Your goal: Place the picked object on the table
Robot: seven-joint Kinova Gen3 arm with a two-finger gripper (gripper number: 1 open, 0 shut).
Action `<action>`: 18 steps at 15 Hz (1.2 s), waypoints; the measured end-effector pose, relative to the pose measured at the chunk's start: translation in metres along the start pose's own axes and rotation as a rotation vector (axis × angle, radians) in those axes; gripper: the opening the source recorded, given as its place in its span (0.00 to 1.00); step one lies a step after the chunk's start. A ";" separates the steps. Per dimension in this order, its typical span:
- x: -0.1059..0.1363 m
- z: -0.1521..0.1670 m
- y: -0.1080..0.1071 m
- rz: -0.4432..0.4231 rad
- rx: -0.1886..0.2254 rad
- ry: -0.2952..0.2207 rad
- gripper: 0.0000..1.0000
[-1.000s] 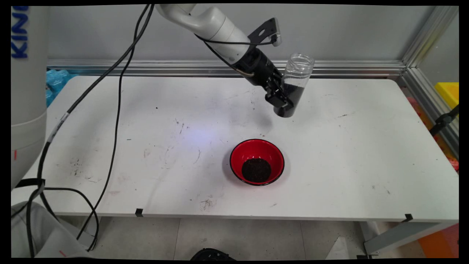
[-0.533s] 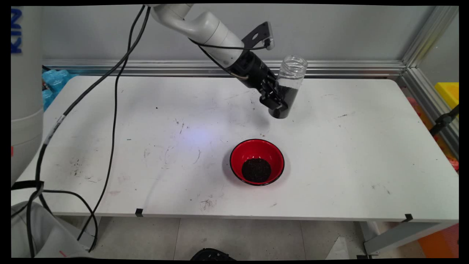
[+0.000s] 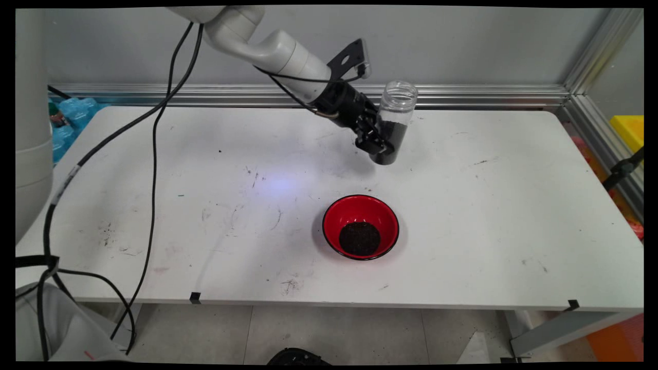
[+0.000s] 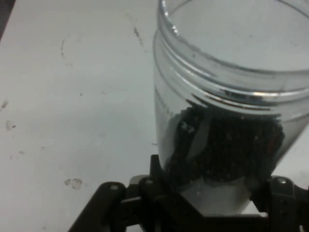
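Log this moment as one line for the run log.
pincer: shut on clear jar | jar: upright, lidless, dark grains inside, above table | red bowl: on table, dark grains inside

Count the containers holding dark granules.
2: a clear plastic jar, lidless, held in the black two-finger tool above the white table; a red round bowl standing on it.

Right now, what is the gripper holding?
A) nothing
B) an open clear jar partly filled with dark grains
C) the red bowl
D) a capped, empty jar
B: the gripper is clamped on the clear jar, whose mouth is open and whose lower part is dark with grains; the red bowl sits apart on the table.
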 end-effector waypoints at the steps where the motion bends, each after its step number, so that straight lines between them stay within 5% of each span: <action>1: -0.005 0.000 0.000 0.002 0.006 0.004 0.00; 18: -0.065 0.011 0.005 -0.010 0.040 0.051 0.00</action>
